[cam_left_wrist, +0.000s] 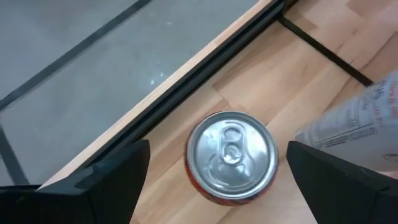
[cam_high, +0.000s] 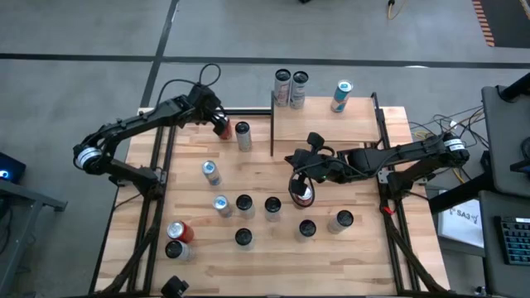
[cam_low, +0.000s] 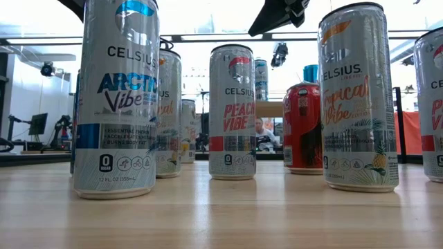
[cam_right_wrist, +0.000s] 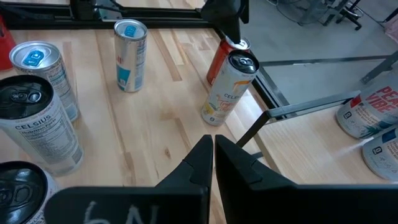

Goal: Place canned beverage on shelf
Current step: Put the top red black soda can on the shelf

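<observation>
A red can [cam_left_wrist: 232, 155] with a silver top stands upright on the table near its far left edge. My left gripper [cam_high: 217, 120] hangs open above it, one finger on either side and clear of it. A slim silver can [cam_high: 243, 136] stands right beside the red one. The shelf [cam_high: 327, 124], a small light-wood board with black posts, lies at the far middle with three cans [cam_high: 291, 88] along its far edge. My right gripper [cam_right_wrist: 213, 146] is shut on nothing over the table's middle, above another red can [cam_high: 302, 195].
Several slim cans [cam_high: 244, 203] stand spread over the near half of the table, a red one [cam_high: 180, 232] at the near left. The table's far edge and black frame rail [cam_left_wrist: 186, 81] run close behind the red can. Bare board lies in the shelf's middle.
</observation>
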`<action>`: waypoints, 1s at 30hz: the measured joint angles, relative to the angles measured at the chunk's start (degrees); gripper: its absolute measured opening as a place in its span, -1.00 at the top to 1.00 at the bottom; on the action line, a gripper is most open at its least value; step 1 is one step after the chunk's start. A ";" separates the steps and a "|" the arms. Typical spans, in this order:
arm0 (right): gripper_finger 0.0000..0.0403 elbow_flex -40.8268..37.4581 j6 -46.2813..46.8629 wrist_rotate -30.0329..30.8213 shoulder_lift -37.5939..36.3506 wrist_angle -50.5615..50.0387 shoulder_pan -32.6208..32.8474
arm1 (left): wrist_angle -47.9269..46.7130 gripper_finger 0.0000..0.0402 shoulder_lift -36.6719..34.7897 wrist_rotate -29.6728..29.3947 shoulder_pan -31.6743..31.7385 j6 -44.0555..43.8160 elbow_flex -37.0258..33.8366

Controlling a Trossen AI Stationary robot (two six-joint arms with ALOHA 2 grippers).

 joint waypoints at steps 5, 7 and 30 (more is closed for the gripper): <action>0.95 0.00 0.36 0.00 0.00 0.00 0.00 | 1.32 -0.80 0.00 0.18 -0.05 0.08 -1.00; 0.95 0.00 0.52 0.00 0.00 -0.02 0.00 | 2.52 -0.80 0.00 0.18 -0.03 -0.06 -2.05; 0.95 0.00 2.69 -0.01 0.00 0.17 0.00 | 19.66 -0.79 -0.02 0.50 -0.40 -2.48 -14.19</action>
